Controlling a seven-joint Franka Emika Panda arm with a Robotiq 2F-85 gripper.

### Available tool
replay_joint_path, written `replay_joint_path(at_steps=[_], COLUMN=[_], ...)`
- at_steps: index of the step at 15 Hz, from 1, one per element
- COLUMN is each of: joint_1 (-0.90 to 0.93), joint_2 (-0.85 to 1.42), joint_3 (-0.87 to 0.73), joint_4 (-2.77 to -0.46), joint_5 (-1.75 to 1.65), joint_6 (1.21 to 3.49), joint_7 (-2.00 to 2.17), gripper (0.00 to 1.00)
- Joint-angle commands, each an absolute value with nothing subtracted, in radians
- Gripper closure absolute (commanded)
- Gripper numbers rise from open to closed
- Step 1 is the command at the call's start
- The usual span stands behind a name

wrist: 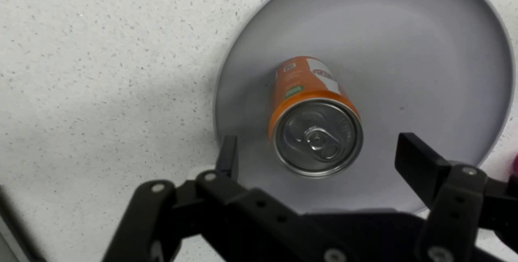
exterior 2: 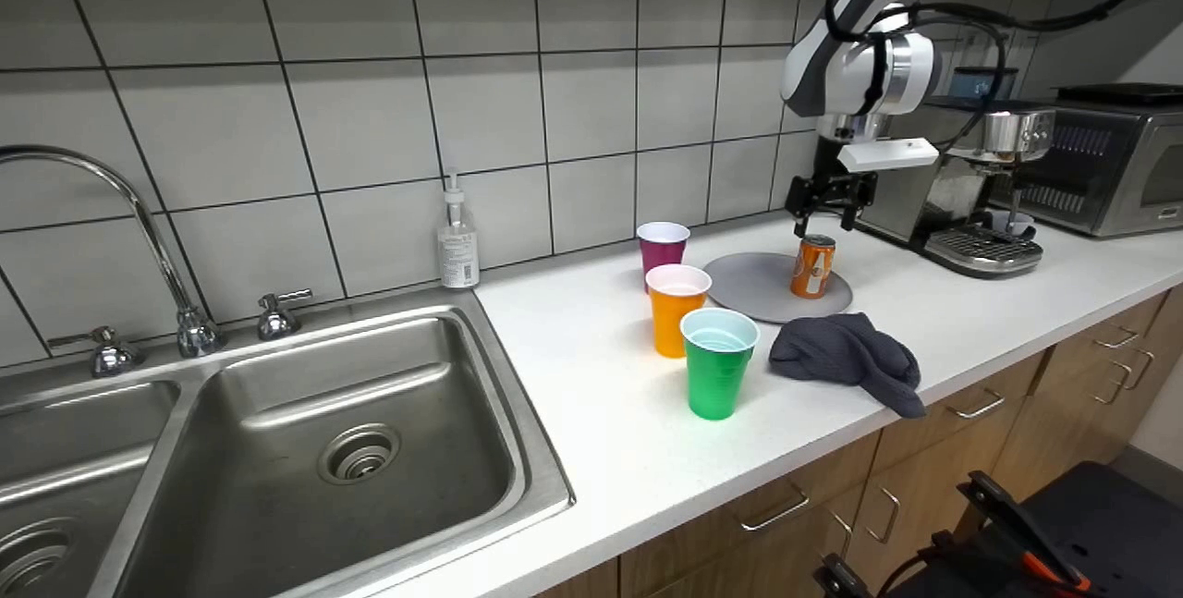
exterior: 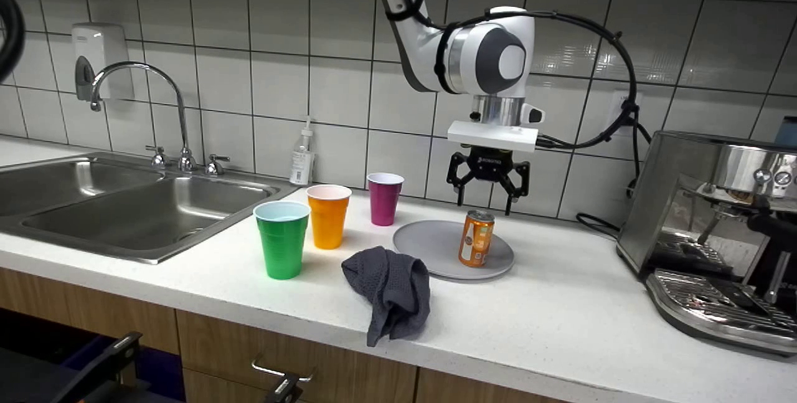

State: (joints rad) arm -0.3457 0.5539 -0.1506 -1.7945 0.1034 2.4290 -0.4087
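An orange soda can stands upright on a round grey plate; both show in an exterior view, with the can on the plate there. My gripper is open and empty, pointing down just above the can. In the wrist view the can's lid and pull tab lie between the spread fingers, with a gap on each side. The plate is below. A dark grey cloth lies crumpled in front of the plate. Green, orange and purple cups stand beside it.
A steel double sink with a tap and a pump bottle are on the cup side. A coffee machine stands on the opposite side. A tiled wall is behind. A microwave stands past the coffee machine.
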Motion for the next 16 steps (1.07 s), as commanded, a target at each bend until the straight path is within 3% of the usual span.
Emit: replay_joint_path(at_steps=[1,16], joint_1=[-0.361,-0.361], joint_2=[0.555,0.604], joint_3=[-0.133,-0.130], joint_4=[-1.808,-1.784], joint_5=[0.089,0.078], joint_6=[2.461,2.458], joint_7=[-0.398,-0.399], gripper=[0.00,0.00])
